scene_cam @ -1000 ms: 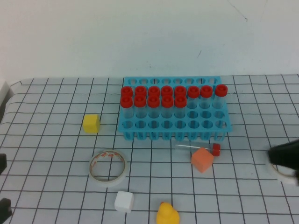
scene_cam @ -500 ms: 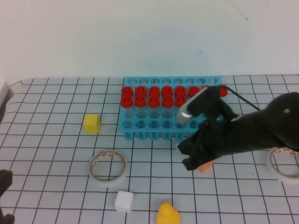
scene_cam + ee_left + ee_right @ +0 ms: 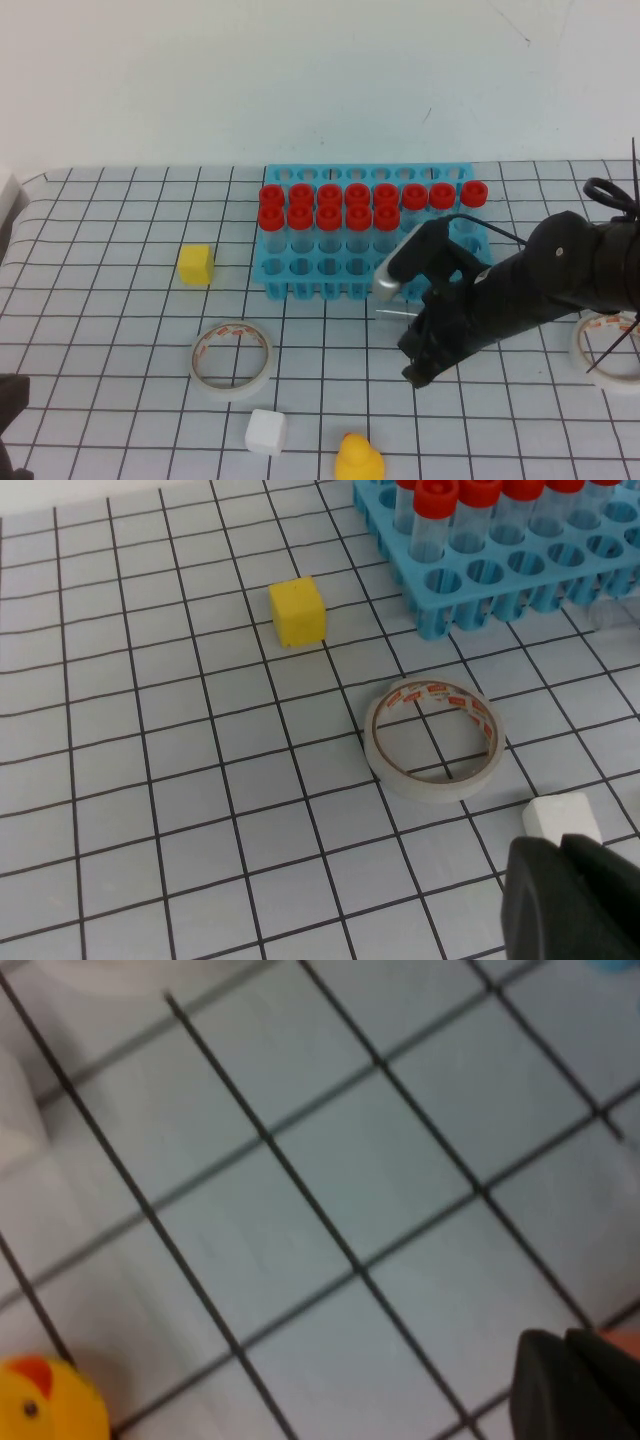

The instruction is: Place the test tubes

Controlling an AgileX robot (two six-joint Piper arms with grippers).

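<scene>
Currently, one loose test tube [image 3: 390, 312] is seen lying flat on the bench [image 3: 120, 330], just in front of the blue rack [image 3: 300, 270]. Only its clear glass end is exposed, the rest being covered by the right arm [image 3: 540, 280]. Thirteen red-capped tubes [image 3: 330, 205] are stood upright in the rack: eight along the back row, and five in the next row toward the robot, filled from the rack's left end. The right pincer [image 3: 412, 376] is held low over the bench just on the robot's side of the loose tube. Its dark fingers are clenched together and nothing is gripped between them. In the right wrist view the same closed fingertips are seen above bare grid lines. The left pincer [image 3: 563, 852] is parked at the near left edge of the bench, well apart from the rack, likewise clenched and empty. In the left wrist view it is seen just beside a white cube [image 3: 266, 431]. A tape roll [image 3: 231, 358] lies flat between the white cube and the rack. A yellow cube [image 3: 195, 264] is set left of the rack, apart from it. A yellow duck [image 3: 358, 460] is noted at the near edge, right of the white cube. A second tape roll [image 3: 603, 345] is partly hidden behind the right arm at the far right.
</scene>
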